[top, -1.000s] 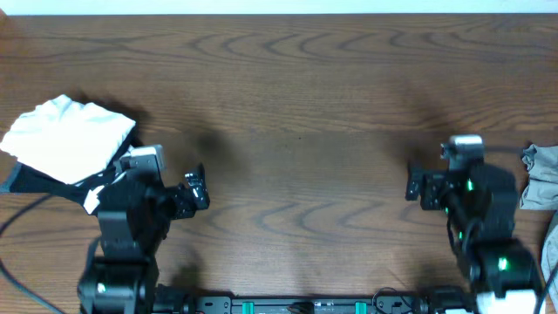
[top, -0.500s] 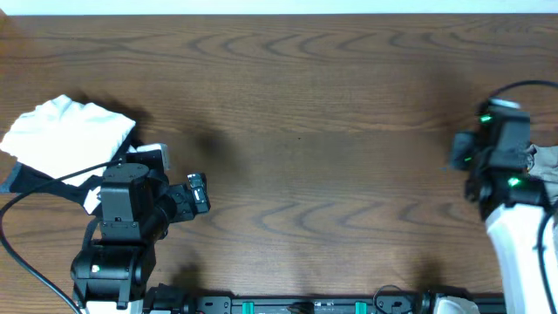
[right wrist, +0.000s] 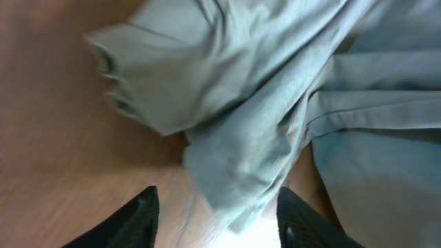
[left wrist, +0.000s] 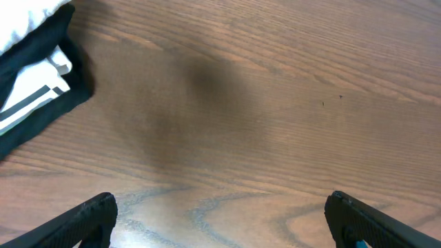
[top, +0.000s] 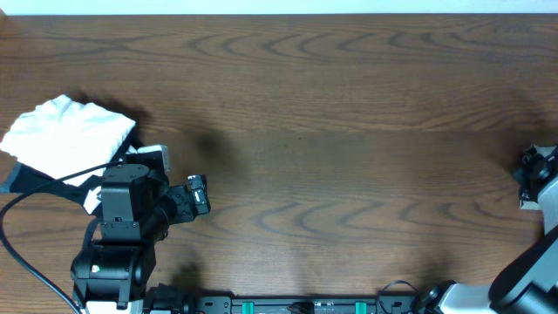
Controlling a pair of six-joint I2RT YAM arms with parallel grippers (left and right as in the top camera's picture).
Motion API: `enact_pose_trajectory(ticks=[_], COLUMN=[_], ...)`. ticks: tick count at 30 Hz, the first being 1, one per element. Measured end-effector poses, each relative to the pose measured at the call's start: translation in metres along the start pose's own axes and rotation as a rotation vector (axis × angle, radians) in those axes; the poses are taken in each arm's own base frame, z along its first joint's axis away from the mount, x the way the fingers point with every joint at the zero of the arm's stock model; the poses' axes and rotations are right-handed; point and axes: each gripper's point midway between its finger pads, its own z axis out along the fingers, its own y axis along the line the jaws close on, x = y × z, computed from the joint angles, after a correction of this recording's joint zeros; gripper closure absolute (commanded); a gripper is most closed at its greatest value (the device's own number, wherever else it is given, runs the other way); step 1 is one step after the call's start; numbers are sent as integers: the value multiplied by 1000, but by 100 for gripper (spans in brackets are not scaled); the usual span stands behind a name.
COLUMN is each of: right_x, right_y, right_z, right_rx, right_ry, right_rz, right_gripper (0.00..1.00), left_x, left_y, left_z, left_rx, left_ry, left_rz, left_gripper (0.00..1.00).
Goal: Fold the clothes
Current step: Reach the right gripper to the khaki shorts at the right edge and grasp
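Note:
The clothes (right wrist: 275, 103), a crumpled pale grey-green garment with seams, fill the right wrist view; in the overhead view they are hidden at the right edge behind my right arm. My right gripper (right wrist: 220, 217) is open, its fingers either side of a hanging fold of the fabric just above the table. In the overhead view the right gripper (top: 534, 170) sits at the far right edge. My left gripper (top: 199, 194) is open and empty over bare wood at the front left; its fingertips (left wrist: 220, 220) show wide apart in the left wrist view.
A white cloth bundle (top: 65, 135) lies on a black-and-white item (top: 35, 181) at the left edge, next to the left arm; the black item (left wrist: 41, 103) also shows in the left wrist view. The brown wooden table (top: 331, 131) spans the view.
My right arm has swung from the front right out to the far right edge, onto the grey-green garment. My left arm shifted slightly and then stayed still.

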Motion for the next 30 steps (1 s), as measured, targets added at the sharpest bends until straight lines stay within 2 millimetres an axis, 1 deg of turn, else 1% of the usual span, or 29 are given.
enact_pose_trajectory(ticks=[3,4,6,7,8,9,10,12,13,14,17,19,22,24,25,26,27,28,30], right_x=[10,14,23,27,30,27,25,25,24,23,16,11,2,-2,-1,3,11,20,47], right_y=[-3,-4,-4,-4,-4,-3,-2,-1,1,4,24,49,95,135,152,170,195,212,248], right_z=[19,24,36,41,46,47,48,50,51,51,48,40,16,-11,-25,-39,-60,-74,-104], right_rx=[10,11,16,18,17,12,11,3,-5,-22,-134,-251,-423,-544,-588,-632,-690,-726,-809], right_ry=[43,60,94,105,114,107,101,98,96,91,82,85,85,73,73,72,72,78,95], right_rz=[13,14,12,11,15,14,15,20,20,24,18,-10,-77,-155,-196,-243,-315,-366,-485], right_gripper=[31,30,29,35,47,57,73,96,99,99,99,99,99,99,99,99,99,99,98], left_x=[0,0,0,0,0,0,0,0,1,1,1,1,1,1,1,1,1,1,1], left_y=[0,0,0,0,0,0,0,0,0,0,0,0,0,0,0,0,0,0,0], left_z=[0,0,0,0,0,0,0,0,0,0,0,0,0,0,0,0,0,0,0], left_rx=[0,0,0,0,0,0,0,0,-1,-1,-1,-1,-1,-1,-1,-1,-1,-1,-1], left_ry=[1,1,1,1,1,1,1,2,2,3,3,3,3,3,3,3,3,3,3], left_rz=[0,0,0,0,-1,0,0,0,0,0,0,0,0,0,0,0,0,0,0], left_gripper=[2,2,2,2,2,2,2,2,2,2,2,2,2,2,2,2,2,2,2])
